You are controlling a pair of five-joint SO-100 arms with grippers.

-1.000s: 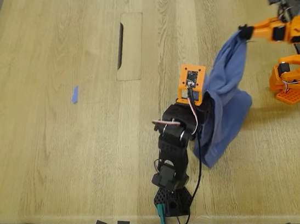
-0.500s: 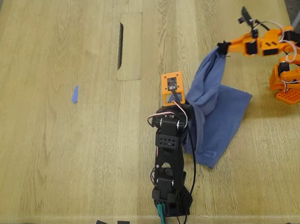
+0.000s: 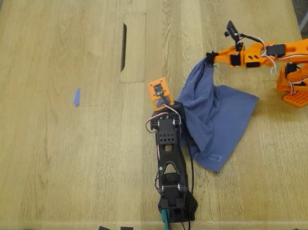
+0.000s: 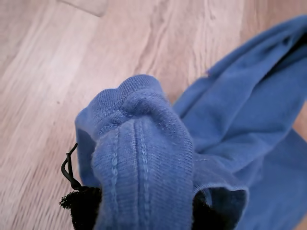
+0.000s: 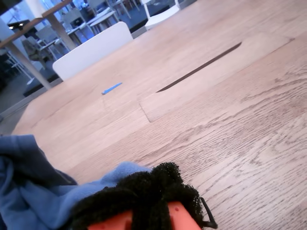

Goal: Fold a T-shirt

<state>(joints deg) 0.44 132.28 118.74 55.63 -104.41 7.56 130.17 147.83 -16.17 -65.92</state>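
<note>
Grip status: both grippers are closed on the T-shirt [image 3: 217, 118], which hangs between them with its lower part on the table [image 3: 63, 161]. All places below are referenced to the cable slot [image 3: 124, 39].

1. My first gripper [image 3: 176, 109], on the black arm, is on the near side of the cable slot and offset from it toward the exterior view's right. In the first wrist view its jaws are narrow and clamp a bunched, ribbed and stitched edge of the fabric, probably a hem or collar.
2. The T-shirt lies farther from the cable slot than the first gripper, toward the exterior view's right. Part of it rests flat on the table. The rest rises as a ridge to each gripper. A small print is visible near the lower edge.
3. My second gripper [image 3: 210, 57], on the orange arm, is farther back, a little nearer the camera than the cable slot's near end and well to its right in the exterior view. Its padded jaws are pinched on a peak of fabric held above the table.
4. The 2 grip points form a diagonal, and the cloth between them sags instead of being taut.

Judgement: the next move depends on this diagonal. The cloth spreads away from the cable slot, so carrying both held edges toward the slot should draw the cloth out flat. The first gripper is nearer the tabletop, and the second gripper must descend farther.
</note>
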